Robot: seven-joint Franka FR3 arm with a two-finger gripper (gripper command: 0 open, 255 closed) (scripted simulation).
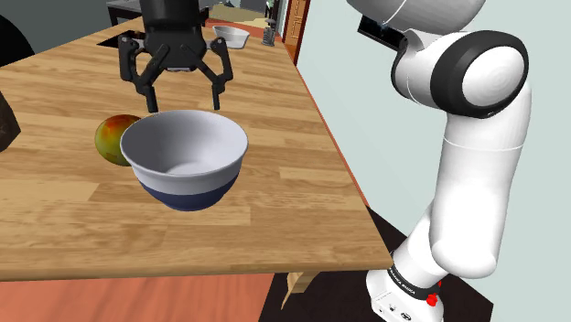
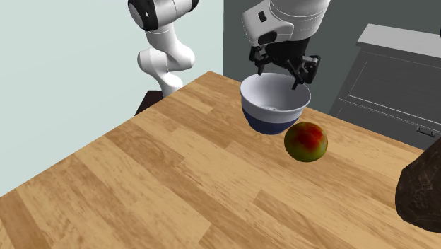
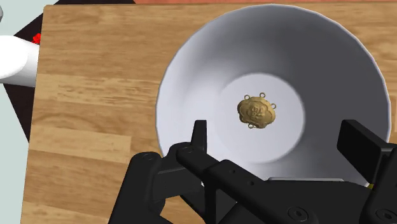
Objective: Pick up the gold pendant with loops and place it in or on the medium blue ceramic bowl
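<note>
While the fingers (image 3: 199,135) hang wide apart above, gold pendant (image 3: 256,111) lying in white-and-blue bowl (image 3: 191,76).

Shoulder and second exterior views face each other across the table (image 1: 274,183); the wrist view looks down into the bowl (image 3: 191,83).

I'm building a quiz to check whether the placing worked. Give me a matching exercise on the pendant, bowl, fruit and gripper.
1 pendant
2 bowl
3 fruit
4 gripper

A open, above the bowl
B on the table, beside the bowl
C lying on the bowl's bottom
D white inside, dark blue base

Pairs: 1-C, 2-D, 3-B, 4-A
</note>
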